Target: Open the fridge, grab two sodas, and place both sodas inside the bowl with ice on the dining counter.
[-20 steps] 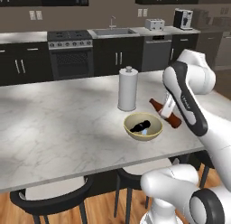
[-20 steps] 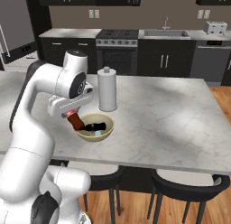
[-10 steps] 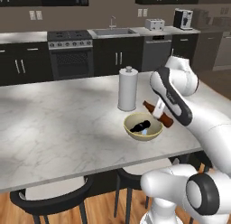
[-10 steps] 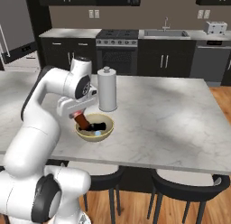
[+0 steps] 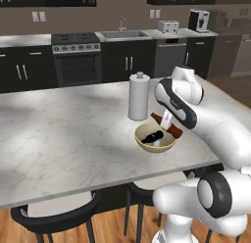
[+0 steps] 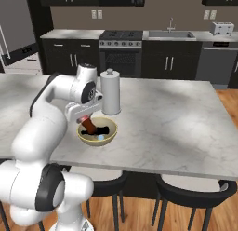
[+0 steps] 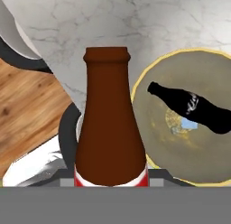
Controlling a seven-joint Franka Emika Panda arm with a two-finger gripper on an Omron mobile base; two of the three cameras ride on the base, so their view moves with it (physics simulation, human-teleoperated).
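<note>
Brown cola bottle clamped in our gripper hangs tilted over the bowl (dark bottle already lies inside), so release should drop it among the ice.

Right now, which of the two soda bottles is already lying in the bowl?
The all-black bottle lies in the bowl; the brown cola bottle is held in the gripper.

marble dining counter bears bowl, towel roll.
</note>
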